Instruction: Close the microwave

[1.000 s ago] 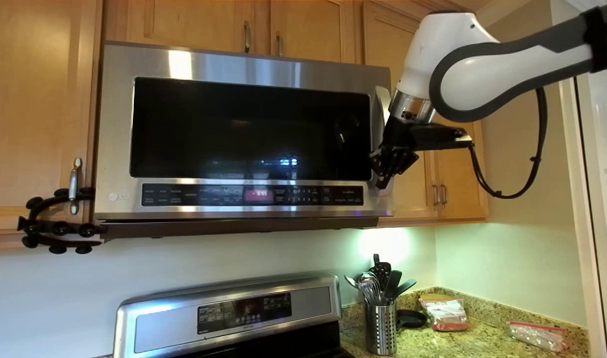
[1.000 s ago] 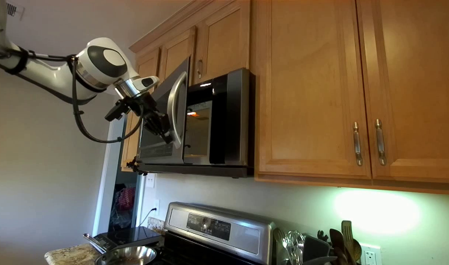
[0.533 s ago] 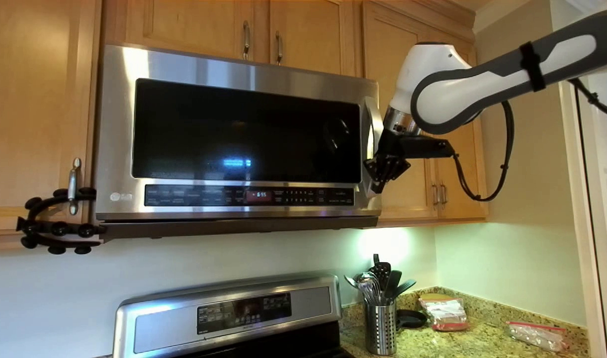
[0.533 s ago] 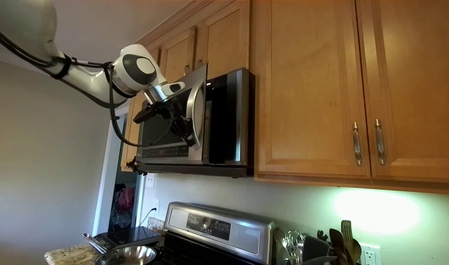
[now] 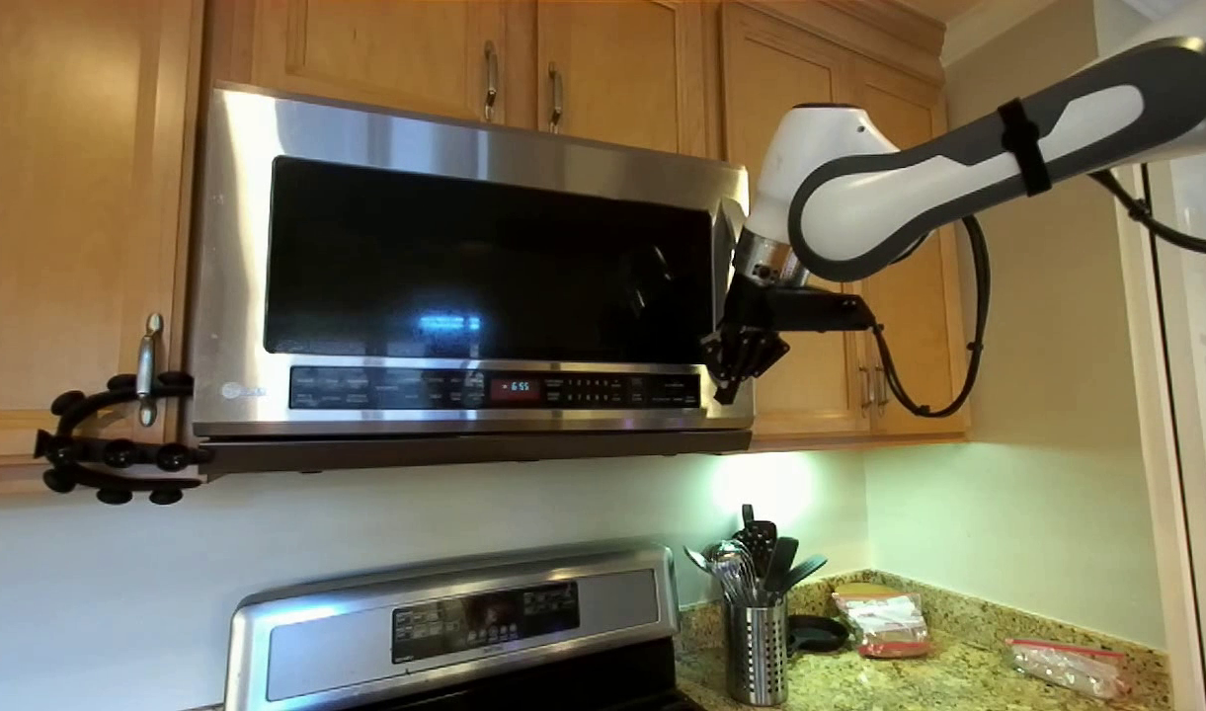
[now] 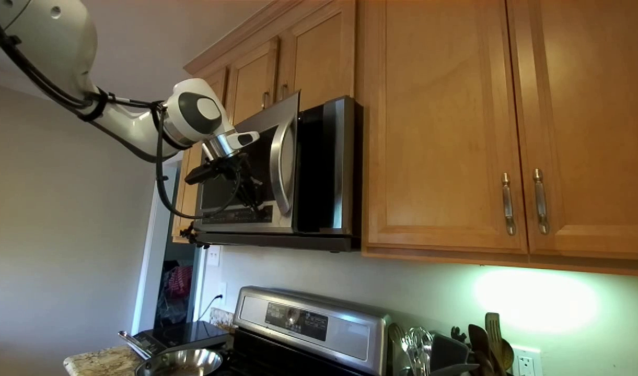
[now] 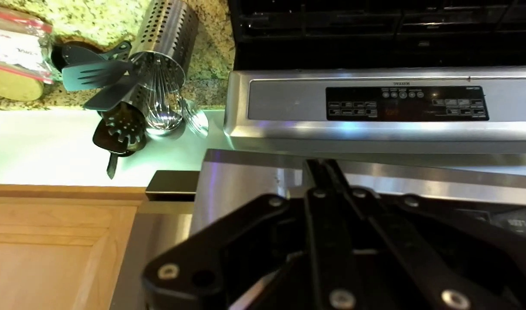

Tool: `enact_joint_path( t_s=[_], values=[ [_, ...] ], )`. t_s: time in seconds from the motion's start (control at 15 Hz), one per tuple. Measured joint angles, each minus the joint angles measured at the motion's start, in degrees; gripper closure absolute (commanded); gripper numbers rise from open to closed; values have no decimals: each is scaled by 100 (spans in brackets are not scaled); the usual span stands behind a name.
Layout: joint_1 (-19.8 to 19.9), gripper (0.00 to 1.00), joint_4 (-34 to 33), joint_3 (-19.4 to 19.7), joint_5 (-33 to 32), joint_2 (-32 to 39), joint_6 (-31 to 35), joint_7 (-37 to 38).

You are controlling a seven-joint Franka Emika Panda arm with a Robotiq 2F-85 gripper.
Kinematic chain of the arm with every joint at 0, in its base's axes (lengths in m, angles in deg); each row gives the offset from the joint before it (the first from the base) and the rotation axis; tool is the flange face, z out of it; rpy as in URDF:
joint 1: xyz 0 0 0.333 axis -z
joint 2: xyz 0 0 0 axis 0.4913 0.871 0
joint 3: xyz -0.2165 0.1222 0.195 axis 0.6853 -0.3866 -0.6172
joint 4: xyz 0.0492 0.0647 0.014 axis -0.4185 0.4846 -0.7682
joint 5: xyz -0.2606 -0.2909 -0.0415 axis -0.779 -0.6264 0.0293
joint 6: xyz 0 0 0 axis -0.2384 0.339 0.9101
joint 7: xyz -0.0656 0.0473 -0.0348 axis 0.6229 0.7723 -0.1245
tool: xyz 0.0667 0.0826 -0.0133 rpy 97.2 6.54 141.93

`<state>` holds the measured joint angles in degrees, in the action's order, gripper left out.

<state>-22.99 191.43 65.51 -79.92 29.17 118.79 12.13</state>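
The steel microwave (image 5: 484,267) hangs above the stove. In an exterior view its door (image 6: 295,209) stands slightly open, with a dark gap between the door edge and the microwave body (image 6: 344,172). The curved handle (image 6: 278,169) is on the door's free edge. My gripper (image 7: 322,163) is shut and empty, with its fingers together, pointing down in front of the door's lower part. In the exterior views the gripper (image 5: 725,395) is near the handle's lower end; here (image 6: 258,211) it is beside the handle. I cannot tell whether it touches the door.
The stove panel (image 5: 464,632) is below. A utensil holder (image 5: 758,652) stands on the counter, with bags (image 5: 884,624) beside it. Wooden cabinets (image 6: 449,130) flank the microwave. A black flexible mount (image 5: 119,454) hangs at its lower corner. A pan (image 6: 180,363) sits on the stove side.
The door has swung inward and its gap has narrowed, mostly in the first half second. The gripper followed the door, then moved lower and slightly away from the handle.
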Motion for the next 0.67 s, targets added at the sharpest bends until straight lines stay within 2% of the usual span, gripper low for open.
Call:
enact_joint_path(
  t_s=[0.27, 0.67],
  values=[
    [4, 95, -8, -130, -14, 16, -4, 218],
    [127, 95, -127, -18, -83, 189, -23, 315]
  ],
)
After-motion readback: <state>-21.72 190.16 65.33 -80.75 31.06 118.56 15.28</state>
